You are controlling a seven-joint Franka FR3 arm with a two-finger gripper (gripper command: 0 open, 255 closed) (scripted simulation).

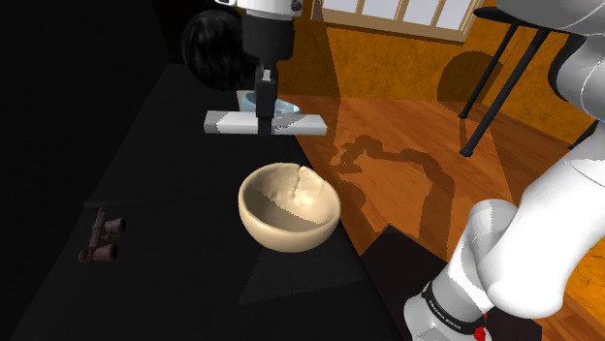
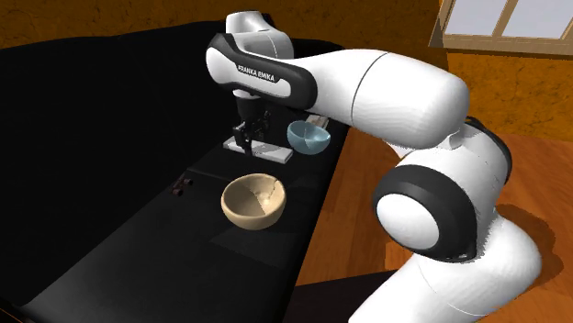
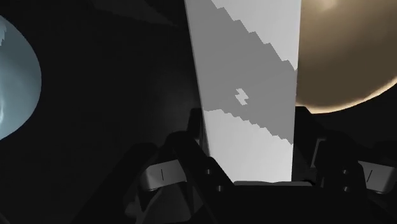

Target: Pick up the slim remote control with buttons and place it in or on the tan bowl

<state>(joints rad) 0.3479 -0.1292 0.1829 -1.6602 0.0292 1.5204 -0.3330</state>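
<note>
Gripper: fingers clamped across the middle of the grey-and-white remote, one on each long edge. In the shoulder view the remote sits level at 12 o'clock of the tan bowl, apart from it. A pale blue bowl is just beyond the remote. A small dark binocular-like object is at 9 o'clock of the tan bowl.
</note>
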